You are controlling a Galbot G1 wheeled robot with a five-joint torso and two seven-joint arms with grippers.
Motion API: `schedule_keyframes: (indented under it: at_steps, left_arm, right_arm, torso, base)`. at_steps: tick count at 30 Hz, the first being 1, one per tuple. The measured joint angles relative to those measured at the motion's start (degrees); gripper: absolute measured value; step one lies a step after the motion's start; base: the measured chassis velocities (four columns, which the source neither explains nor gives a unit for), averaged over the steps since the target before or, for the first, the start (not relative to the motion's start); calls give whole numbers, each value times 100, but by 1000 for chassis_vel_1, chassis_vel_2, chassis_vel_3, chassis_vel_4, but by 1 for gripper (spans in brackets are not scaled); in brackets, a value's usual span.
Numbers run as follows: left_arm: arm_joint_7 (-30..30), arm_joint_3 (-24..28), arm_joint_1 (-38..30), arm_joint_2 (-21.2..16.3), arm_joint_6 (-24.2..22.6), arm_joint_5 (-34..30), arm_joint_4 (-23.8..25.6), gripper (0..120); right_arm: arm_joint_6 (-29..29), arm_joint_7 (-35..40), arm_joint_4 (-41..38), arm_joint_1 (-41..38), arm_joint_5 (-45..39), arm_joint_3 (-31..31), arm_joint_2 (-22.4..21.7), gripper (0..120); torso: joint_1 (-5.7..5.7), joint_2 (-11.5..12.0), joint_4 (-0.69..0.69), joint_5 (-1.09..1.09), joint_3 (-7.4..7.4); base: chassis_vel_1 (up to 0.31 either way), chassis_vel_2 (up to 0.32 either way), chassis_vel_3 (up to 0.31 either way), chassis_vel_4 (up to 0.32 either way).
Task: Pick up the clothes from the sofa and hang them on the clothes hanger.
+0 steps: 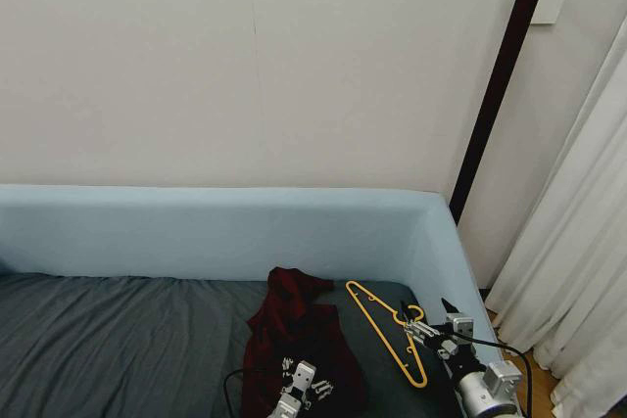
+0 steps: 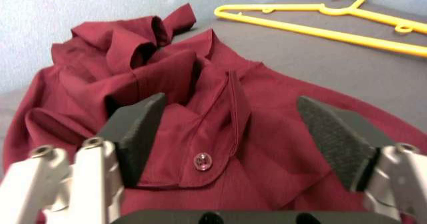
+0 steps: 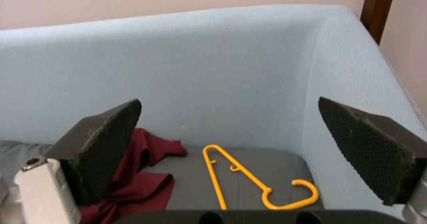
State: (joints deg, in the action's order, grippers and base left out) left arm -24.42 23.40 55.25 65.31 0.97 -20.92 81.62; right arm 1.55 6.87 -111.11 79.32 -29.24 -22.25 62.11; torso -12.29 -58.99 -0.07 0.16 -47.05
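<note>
Pale wall (image 1: 245, 66) behind. Light blue sofa (image 1: 216, 232) runs across the head view, with a dark grey seat (image 1: 118, 340) below the backrest. White curtain (image 1: 578, 242) at right. A dark pole (image 1: 495, 85) rises behind the sofa's right end.

Dark red shirt (image 1: 294, 325) lies crumpled on the seat, toward the right end. Its top bunch nearly reaches the backrest and the rest spreads toward the front edge. The left wrist view shows the shirt (image 2: 200, 109) with folded collar, placket and one button (image 2: 203, 160). In the right wrist view the shirt (image 3: 143, 169) lies at the foot of the backrest.

Yellow hanger (image 1: 382, 336) lies flat on the seat in the back right corner. It is just beside the shirt on the armrest side, apart from the cloth. Its hook end points to the back right. The hanger also shows in the left wrist view (image 2: 313, 30) and the right wrist view (image 3: 243, 170).

Left gripper (image 1: 299, 384) is low over the front part of the shirt. Its fingers are spread wide in the wrist view (image 2: 230, 100), one on each side of the placket fold, with nothing pinched. Cannot tell if the pads touch the cloth.

Right gripper (image 1: 426, 315) is near the seat's right edge by the hanger hook. Its fingers are also spread wide (image 3: 228, 104) and it holds nothing. The hanger lies ahead of it on the seat.
</note>
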Motion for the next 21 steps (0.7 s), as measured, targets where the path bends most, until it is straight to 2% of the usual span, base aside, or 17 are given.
schedule_keyframes:
  at_steps: [1, 5, 7, 9, 11, 13, 15, 18, 19, 21]
  left_arm:
    - [0, 0, 0, 0, 0, 0, 0, 74]
    - [-14, -16, -37, 171, 79, -1, -253, 55]
    - [-19, -16, -38, 185, 82, -4, -283, 52]
    - [-24, -16, -35, 207, 92, -4, -334, 42]
    - [-25, -17, -34, 209, 92, -5, -338, 41]
    - [-31, -63, -42, 255, 98, 3, -407, 28]
    - [-31, -76, -52, 265, 99, 10, -431, 25]
    - [-14, -106, -70, 277, 101, 20, -511, 10]
    - [-14, -106, -70, 277, 101, 20, -511, 10]
    - [13, -150, -70, 287, 121, 16, -561, 1]
  right_arm:
    - [0, 0, 0, 0, 0, 0, 0, 100]
    - [4, 7, -4, 12, -30, -14, -4, 100]
    - [7, 9, -8, 12, -31, -14, -2, 100]
    - [14, 13, -31, 12, -34, -8, 2, 100]
    - [15, 13, -34, 12, -35, -8, 2, 100]
    - [17, 12, -64, 38, -41, -11, -11, 100]
    - [17, 11, -78, 56, -44, -18, -16, 100]
    - [14, -11, -133, 144, -37, -47, -26, 100]
    - [14, -11, -133, 144, -37, -47, -26, 100]
    - [-5, -30, -152, 195, -16, -54, -27, 100]
  torso:
    - [0, 0, 0, 0, 0]
    - [0, 0, -1, -1, 0]
    - [0, 0, -1, -1, 0]
    - [0, 0, -1, 0, 0]
    - [0, 0, 0, 0, 0]
    - [0, 0, 0, -1, 0]
    - [0, 0, -1, 0, 0]
    - [0, 0, -1, -1, 0]
    - [0, 0, -1, -1, 0]
    - [0, 0, -1, -1, 0]
  base:
    - [0, 0, 0, 0]
    - [0, 0, 0, 0]
    - [0, 0, 0, 0]
    - [0, 0, 0, 0]
    - [0, 0, 0, 0]
    - [0, 0, 0, 0]
    - [0, 0, 0, 0]
    - [0, 0, 0, 0]
    - [0, 0, 0, 0]
    - [0, 0, 0, 0]
